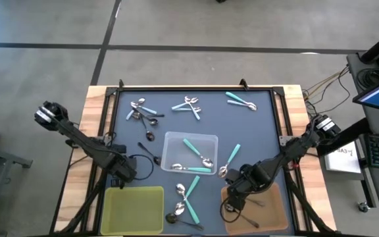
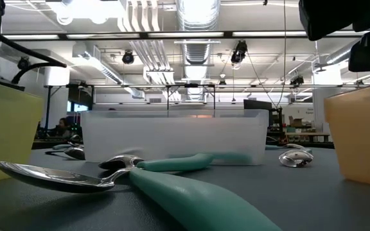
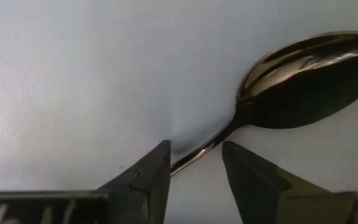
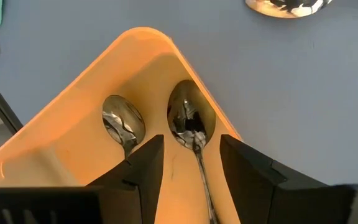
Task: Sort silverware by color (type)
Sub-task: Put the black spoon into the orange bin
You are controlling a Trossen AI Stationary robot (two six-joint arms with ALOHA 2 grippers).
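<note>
1. Here we see the left gripper (image 3: 194, 163) low over the dark mat (image 1: 255, 135), jaws parted and holding nothing.
2. A dark, all-metal spoon with a glossy oval bowl (image 3: 303, 81) lies flat on the mat; its thin handle runs back between the two fingers (image 3: 145, 177), the bowl pointing away from the claw.
3. We judge the handle's long axis diagonal to the jaws, so the jaws straddle it at a slant.
4. The right gripper (image 4: 191, 158) hangs part open and empty over the translucent orange-brown rectangular bin (image 4: 73, 124), where two metal spoons (image 4: 188, 121) rest.
5. The left arm is nearer.
</note>
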